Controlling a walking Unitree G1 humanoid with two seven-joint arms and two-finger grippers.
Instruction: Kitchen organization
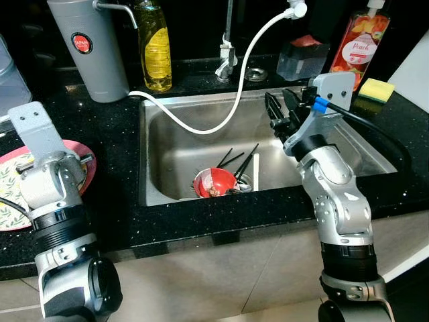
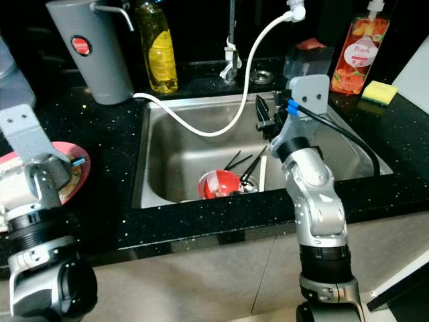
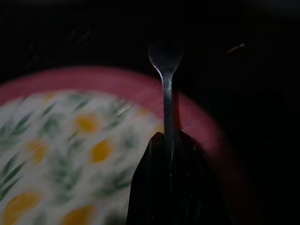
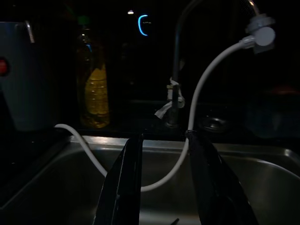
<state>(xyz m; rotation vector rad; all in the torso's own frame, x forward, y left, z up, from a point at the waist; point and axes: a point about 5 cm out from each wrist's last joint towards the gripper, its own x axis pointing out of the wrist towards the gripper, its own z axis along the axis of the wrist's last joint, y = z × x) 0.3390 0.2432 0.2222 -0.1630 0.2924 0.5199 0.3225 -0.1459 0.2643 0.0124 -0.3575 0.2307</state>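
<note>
Slim metal spoon point(image 3: 165, 70) pinched by its handle between the pressed-together fingers of the left pincer point(image 3: 169, 140), bowl end outward, held just over the pink-rimmed plate with green-and-yellow leaf pattern point(image 1: 13, 176) at the left end of the black speckled bench point(image 1: 114, 201). Probably carried here for setting down on the plate, apart from the unsorted ware; whether touching the plate yet, cannot tell.

Further right, sunk in the bench, stainless steel sink point(image 1: 167, 127) holding a red bowl point(image 1: 216, 182), dark chopsticks point(image 1: 242, 164) and a pale stick beside them, all heaped near the front wall, likely the next things for sorting. Above the sink's right part, right pincer point(image 1: 280, 107) with fingers spread and nothing between them, pointed toward the back wall, seemingly poised for another pick from the basin. White hose point(image 1: 221, 114) looping from the tap down over the sink's rim, a possible snag on the way down.

Behind, along the back: grey cylindrical dispenser point(image 1: 90, 50), yellow bottle point(image 1: 154, 47), peach-labelled soap bottle point(image 1: 358, 43), yellow sponge point(image 1: 377, 88).
</note>
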